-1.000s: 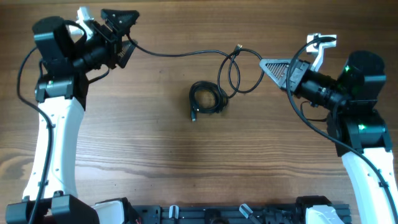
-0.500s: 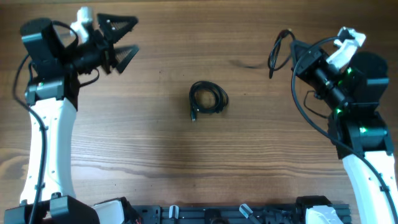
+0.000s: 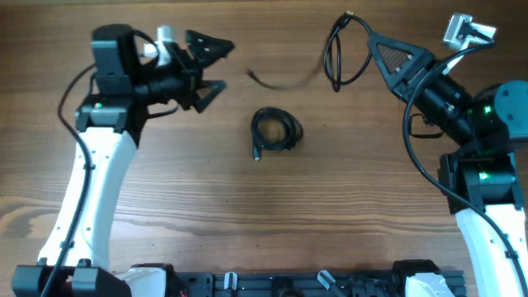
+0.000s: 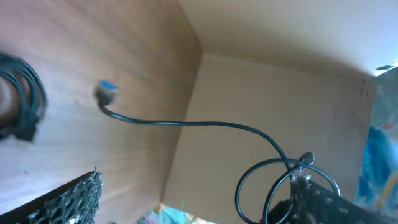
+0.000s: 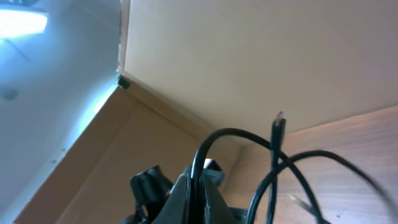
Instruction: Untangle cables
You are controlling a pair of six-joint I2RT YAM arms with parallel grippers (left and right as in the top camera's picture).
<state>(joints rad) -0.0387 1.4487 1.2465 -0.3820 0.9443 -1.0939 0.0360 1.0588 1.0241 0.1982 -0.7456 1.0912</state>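
Note:
A small coiled black cable (image 3: 276, 130) lies at the table's middle; it also shows at the left edge of the left wrist view (image 4: 22, 93). A second black cable (image 3: 337, 58) hangs in loops from my right gripper (image 3: 373, 43), which is shut on it above the far side of the table. Its free end (image 3: 276, 80) trails to the left, blurred; its plug (image 4: 107, 90) shows in the left wrist view. In the right wrist view the cable (image 5: 298, 163) runs between the shut jaws (image 5: 200, 186). My left gripper (image 3: 216, 64) is open and empty, left of the trailing end.
A tan wall (image 4: 280, 93) stands along the table's far edge. The arm bases (image 3: 289, 285) line the near edge. My arms' own thick black wires (image 3: 412, 157) hang beside them.
My left gripper swung right toward the middle. My right gripper pulled the cable free and now holds its loops higher. The coiled cable stayed.

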